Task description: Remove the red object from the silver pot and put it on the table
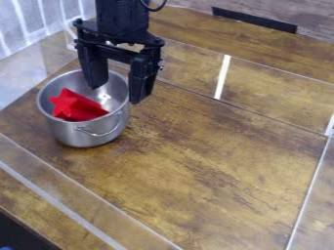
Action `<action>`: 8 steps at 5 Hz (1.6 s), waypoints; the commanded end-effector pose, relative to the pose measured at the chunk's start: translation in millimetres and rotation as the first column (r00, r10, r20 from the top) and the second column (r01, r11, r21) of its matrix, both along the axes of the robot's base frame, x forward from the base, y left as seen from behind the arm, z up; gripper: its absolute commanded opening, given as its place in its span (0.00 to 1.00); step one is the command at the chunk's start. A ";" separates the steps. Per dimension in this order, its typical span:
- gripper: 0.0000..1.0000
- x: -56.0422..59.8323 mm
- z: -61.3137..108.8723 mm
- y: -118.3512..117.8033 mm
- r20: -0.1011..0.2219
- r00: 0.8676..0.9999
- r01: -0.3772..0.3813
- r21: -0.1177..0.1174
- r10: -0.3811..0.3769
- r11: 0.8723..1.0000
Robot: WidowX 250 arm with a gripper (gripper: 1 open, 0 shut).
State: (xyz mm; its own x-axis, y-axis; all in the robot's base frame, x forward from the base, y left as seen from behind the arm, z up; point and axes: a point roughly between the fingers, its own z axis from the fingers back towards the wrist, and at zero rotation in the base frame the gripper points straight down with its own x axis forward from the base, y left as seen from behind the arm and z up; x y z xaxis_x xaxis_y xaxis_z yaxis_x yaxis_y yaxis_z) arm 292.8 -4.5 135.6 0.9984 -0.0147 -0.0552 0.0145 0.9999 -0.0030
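A small shiny silver pot (81, 125) stands on the left part of the dark wood table (222, 166). Inside it lies the red object (78, 104), bright red with pointed edges, resting on the pot's bottom towards the near side. My black gripper (117, 86) hangs pointing down over the pot's far right rim, open, with one finger (96, 70) above the pot's mouth and the other (140, 84) just outside its right edge. Nothing sits between the fingers, and they stand above and to the right of the red object.
A raised strip runs along the table's far and right edges (313, 117). A bright glare streak (222, 76) lies on the wood to the right of the gripper. A pale floor (26, 54) shows past the left edge.
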 end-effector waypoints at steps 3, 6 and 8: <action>1.00 -9.8 -19.0 55.0 -0.045 0.952 0.304 -0.002 -0.303 0.953; 1.00 -8.2 -41.2 85.4 -0.030 0.896 0.443 -0.026 -0.444 0.896; 1.00 2.0 -64.4 68.0 -0.014 0.841 0.540 -0.024 -0.540 0.842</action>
State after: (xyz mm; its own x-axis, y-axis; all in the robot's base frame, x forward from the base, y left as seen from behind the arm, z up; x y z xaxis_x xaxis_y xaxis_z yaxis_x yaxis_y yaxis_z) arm 285.5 64.3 59.7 0.8363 -0.5386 -0.1026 0.5349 0.8426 -0.0634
